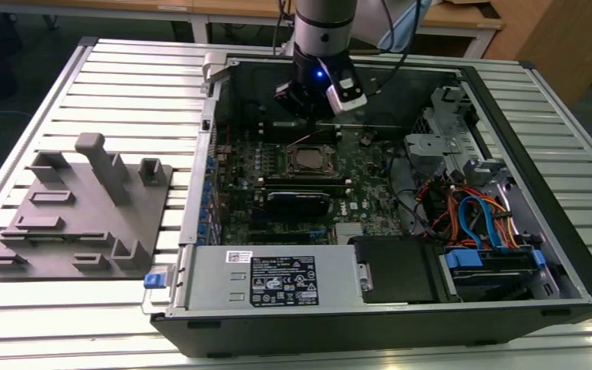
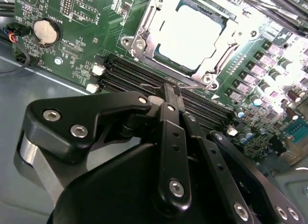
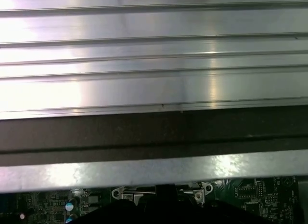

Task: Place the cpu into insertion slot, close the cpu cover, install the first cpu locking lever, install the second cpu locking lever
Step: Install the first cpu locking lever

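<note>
CPU sits in the insertion slot w/ the cpu cover down around it — silver top shows through the window in the second wrist view. In the exterior view the socket is mid-board, at approx 6 o'clock from the gripper, which hangs just above the motherboard inside the open PC case. In the second wrist view the gripper has its black fingers pressed together, nothing between them, tip near the cover's edge and a thin wire lever beside the RAM slots.

Risks as I judge them: the tip is narrow, so it could slip off the springy lever and hit the RAM slots or nearby components. Pushing off-line could bend the lever or miss its hook. Can't confirm either lever is latched — if not, the cover may lift.
</note>
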### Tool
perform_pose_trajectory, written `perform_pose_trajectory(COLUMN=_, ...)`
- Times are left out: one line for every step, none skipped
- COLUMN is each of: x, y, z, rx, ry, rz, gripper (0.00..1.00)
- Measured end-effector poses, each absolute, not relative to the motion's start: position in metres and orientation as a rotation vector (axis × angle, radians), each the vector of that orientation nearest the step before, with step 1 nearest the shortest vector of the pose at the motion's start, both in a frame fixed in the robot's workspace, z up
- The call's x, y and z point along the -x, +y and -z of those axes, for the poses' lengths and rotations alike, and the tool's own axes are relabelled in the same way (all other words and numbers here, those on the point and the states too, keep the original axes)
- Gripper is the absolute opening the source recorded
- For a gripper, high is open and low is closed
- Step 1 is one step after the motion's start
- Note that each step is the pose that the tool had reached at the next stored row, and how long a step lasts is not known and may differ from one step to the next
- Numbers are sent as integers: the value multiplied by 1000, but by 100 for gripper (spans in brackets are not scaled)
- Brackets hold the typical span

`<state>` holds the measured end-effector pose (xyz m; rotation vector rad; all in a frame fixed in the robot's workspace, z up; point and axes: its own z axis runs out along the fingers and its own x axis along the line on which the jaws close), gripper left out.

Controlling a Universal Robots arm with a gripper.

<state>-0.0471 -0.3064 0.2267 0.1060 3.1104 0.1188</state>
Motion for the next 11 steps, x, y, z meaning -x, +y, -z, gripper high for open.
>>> perform_pose_trajectory(x=47, y=-306, z=-226, rx=-106, ry=3111, rz=-119, gripper=10)
perform_pose_trajectory(x=47, y=-306, z=-226, rx=-106, ry=3111, rz=-119, gripper=10)
perform_pose_trajectory(x=47, y=-306, z=-226, rx=-106, ry=3111, rz=-119, gripper=10)
perform_pose_trajectory(x=46, y=-305, z=-226, rx=-106, ry=3111, rz=-119, gripper=10)
perform_pose_trajectory(x=46, y=-305, z=-226, rx=-106, ry=3111, rz=-119, gripper=10)
perform_pose_trajectory(x=46, y=-305, z=-226, rx=-106, ry=3111, rz=-119, gripper=10)
perform_pose_trajectory(x=45, y=-305, z=-226, rx=-106, ry=3111, rz=-119, gripper=10)
perform_pose_trajectory(x=45, y=-304, z=-225, rx=-106, ry=3111, rz=-119, gripper=10)
perform_pose_trajectory(x=44, y=-304, z=-225, rx=-106, ry=3111, rz=-119, gripper=10)
perform_pose_trajectory(x=43, y=-304, z=-225, rx=-106, ry=3111, rz=-119, gripper=10)
perform_pose_trajectory(x=42, y=-303, z=-224, rx=-106, ry=3111, rz=-119, gripper=10)
